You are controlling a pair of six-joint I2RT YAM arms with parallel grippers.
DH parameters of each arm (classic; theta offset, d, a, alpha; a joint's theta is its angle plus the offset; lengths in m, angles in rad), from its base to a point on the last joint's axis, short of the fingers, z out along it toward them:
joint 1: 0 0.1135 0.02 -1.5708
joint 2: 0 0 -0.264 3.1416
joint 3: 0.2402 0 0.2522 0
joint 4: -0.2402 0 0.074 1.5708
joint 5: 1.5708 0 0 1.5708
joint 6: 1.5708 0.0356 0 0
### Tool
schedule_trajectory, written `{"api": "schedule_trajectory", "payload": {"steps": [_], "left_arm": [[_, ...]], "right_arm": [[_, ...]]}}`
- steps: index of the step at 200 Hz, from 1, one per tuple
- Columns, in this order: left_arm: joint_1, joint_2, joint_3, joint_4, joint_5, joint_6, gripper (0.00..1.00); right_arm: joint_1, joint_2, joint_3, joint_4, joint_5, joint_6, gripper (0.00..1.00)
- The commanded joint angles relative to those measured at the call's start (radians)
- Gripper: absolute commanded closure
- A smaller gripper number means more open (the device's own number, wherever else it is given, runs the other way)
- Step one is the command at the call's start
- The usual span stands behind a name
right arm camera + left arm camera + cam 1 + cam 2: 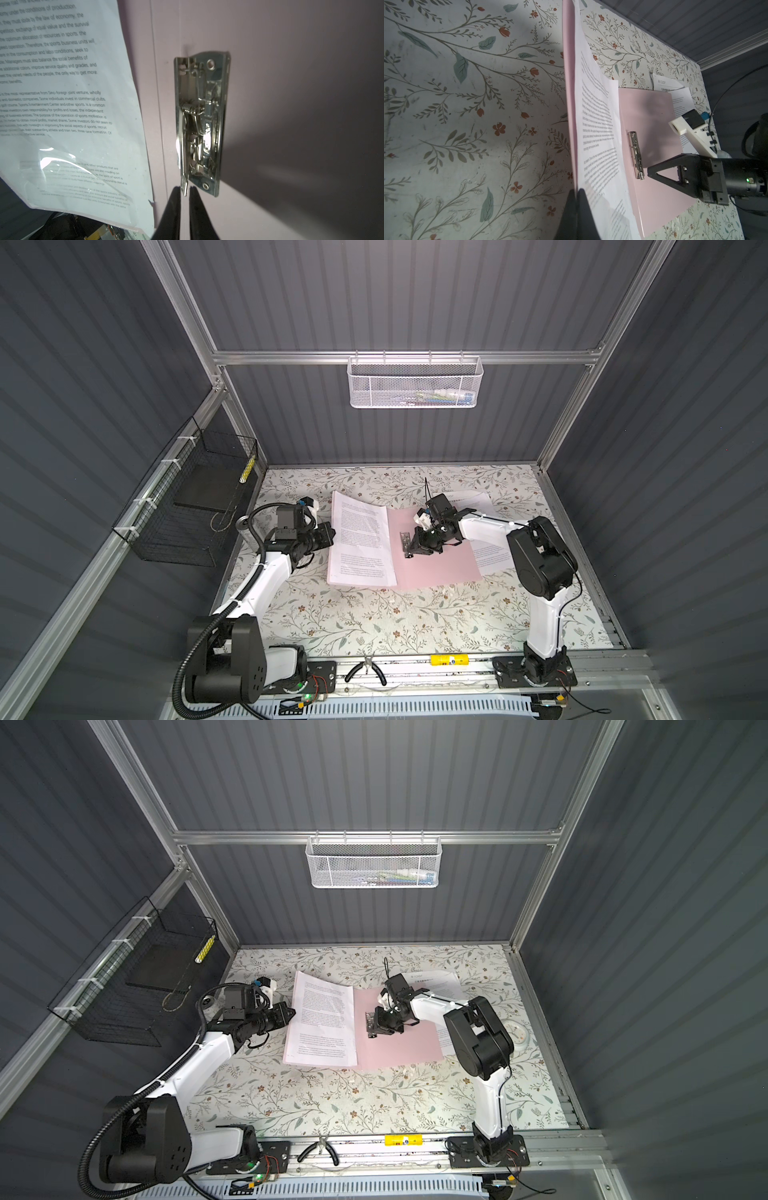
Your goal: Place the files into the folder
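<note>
The folder [436, 568] lay open near the centre of the floral table [374, 622]. The left gripper [330, 533], jaws fully closed, pinched the folder's 9 o'clock edge together with one printed sheet of the files [361, 539], and that leaf was lifted. The right gripper [185, 193] had its jaws narrowed to a slit on the lever tab of the metal clip [201, 124]. Further sheets protruded beneath the folder from 1 to 3 o'clock.

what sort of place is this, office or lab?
Likely a robot lab test cell, not an office: aluminium frame with grey panels enclosing the table, two arms bolted to a front rail, pliers lying on it.
</note>
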Motion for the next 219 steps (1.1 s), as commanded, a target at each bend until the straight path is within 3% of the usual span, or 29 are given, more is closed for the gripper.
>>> {"api": "schedule_trajectory", "payload": {"steps": [1, 219], "left_arm": [[0.001, 0.008, -0.006, -0.026, -0.009, 0.030, 1.00], [0.002, 0.016, -0.006, -0.021, -0.004, 0.024, 1.00]], "right_arm": [[0.005, 0.030, 0.023, -0.011, -0.011, -0.002, 0.84], [0.009, 0.083, -0.035, 0.062, -0.068, 0.024, 0.90]]}}
